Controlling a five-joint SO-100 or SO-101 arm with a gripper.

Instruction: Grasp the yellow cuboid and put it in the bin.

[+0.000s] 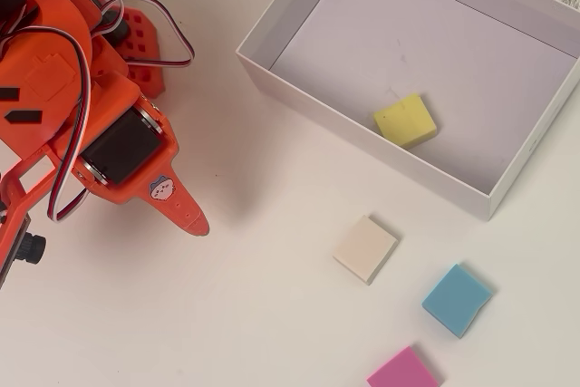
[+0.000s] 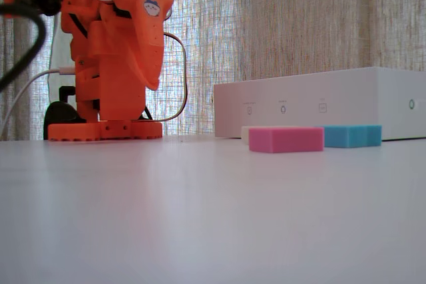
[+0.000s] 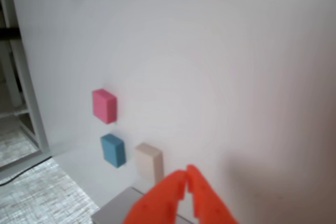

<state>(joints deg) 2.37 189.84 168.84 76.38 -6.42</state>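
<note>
Yellow cuboid [image 1: 405,120] lies inside the bin [image 1: 362,129], near its front wall. Gripper [image 3: 186,178] — fingers together, empty — hangs well apart; judged step: retreat clear, leaving the white block [image 1: 364,248] untouched.

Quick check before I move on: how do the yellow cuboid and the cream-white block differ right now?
The yellow cuboid is pale yellow; the cream-white block is off-white. The yellow cuboid lies inside the bin, close to its near wall in the overhead view; the cream-white block sits outside on the table, next to the blue block and pink block. Both are small flat squares of about the same size, and neither is touched by the gripper.
</note>
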